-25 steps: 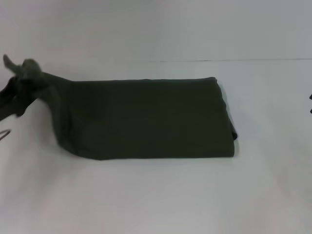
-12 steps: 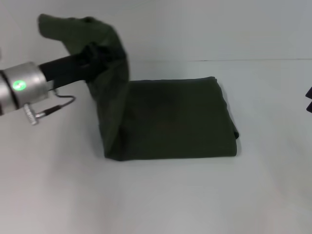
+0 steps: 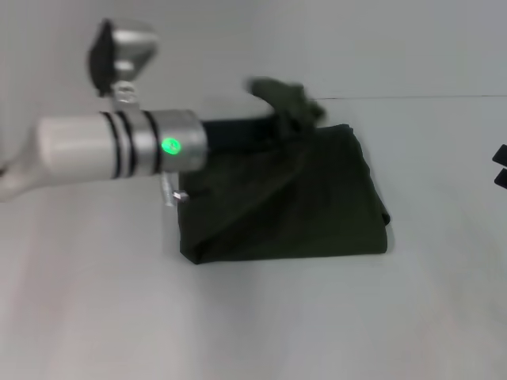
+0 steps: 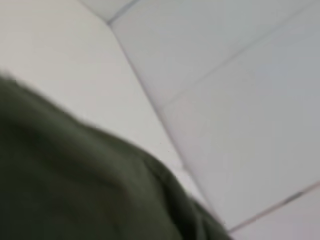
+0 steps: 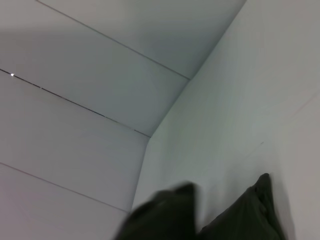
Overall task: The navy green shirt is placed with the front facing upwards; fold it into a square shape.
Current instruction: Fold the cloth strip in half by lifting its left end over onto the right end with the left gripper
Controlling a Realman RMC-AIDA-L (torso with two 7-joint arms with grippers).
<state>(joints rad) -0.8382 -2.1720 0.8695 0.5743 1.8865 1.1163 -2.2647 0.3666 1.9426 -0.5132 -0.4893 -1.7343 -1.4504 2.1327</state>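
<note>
Cloth fills the middle of the head view: the navy green shirt, a dark olive-green cotton T-shirt already folded to a broad band, lies on the pale white surface with its print hidden. The left arm, a white and silver tube with a green light, reaches across from the robot's left. Its left claw is buried in a bunched corner of the shirt above the far edge, so it appears to be pinching that fabric, though the fingers themselves are covered.

A second ago this corner hung well off to the left, with the shirt stretched wide. Half a second ago it was raised high over the left end. Now it has been carried across toward the right, and a slanted layer drapes over the flat part beneath. The shirt's outline has narrowed from a long rectangle toward a square.

Judging from this, the last fold is under way; the held edge likely needs to be laid along the right edge and released. The left wrist view shows green cloth close up at the lower left and pale panels beyond.

The right claw waits at the far right edge, well apart; whether it is spread or pressed together cannot be told.
</note>
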